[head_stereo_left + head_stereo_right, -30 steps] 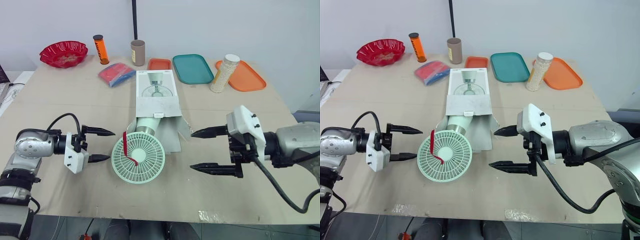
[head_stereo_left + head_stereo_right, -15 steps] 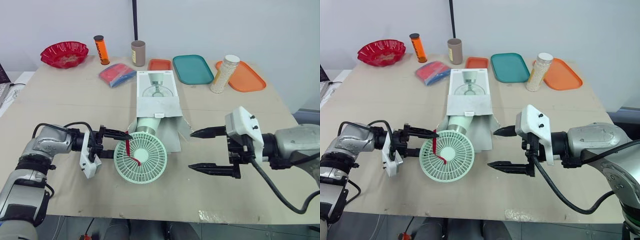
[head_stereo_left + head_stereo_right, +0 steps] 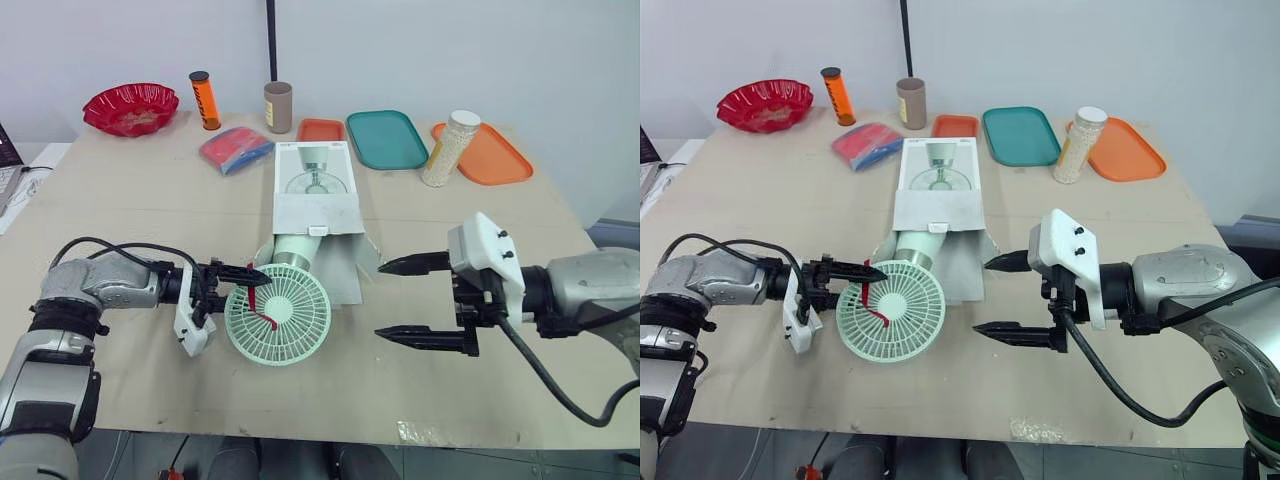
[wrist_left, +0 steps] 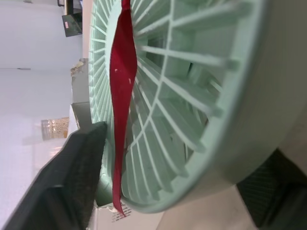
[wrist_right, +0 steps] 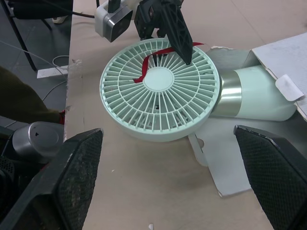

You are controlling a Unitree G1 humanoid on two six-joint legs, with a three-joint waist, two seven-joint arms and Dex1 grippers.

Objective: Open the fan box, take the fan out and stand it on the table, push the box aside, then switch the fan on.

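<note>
A mint-green fan lies on its side, its round head (image 3: 277,314) flat on the table with a red ribbon (image 3: 262,306) on the grill. Its stem and base (image 3: 297,249) still sit in the mouth of the white fan box (image 3: 315,195), whose near flaps hang open. My left gripper (image 3: 250,288) is open and straddles the head's left rim. One finger (image 5: 175,33) reaches over the grill; the other is under the rim. In the left wrist view the rim (image 4: 230,120) runs between the two fingers. My right gripper (image 3: 380,300) hangs wide open, right of the box and apart from it.
Along the back of the table stand a red bowl (image 3: 130,107), an orange can (image 3: 205,99), a brown cup (image 3: 278,107), a red-blue pouch (image 3: 235,149), a small orange tray (image 3: 320,129), a teal tray (image 3: 386,138), a grain jar (image 3: 448,147) and an orange tray (image 3: 497,153).
My left gripper moved right from open table to the fan head's rim and narrowed, one finger now over the grill. The fan head shifted slightly. The right gripper barely moved.
</note>
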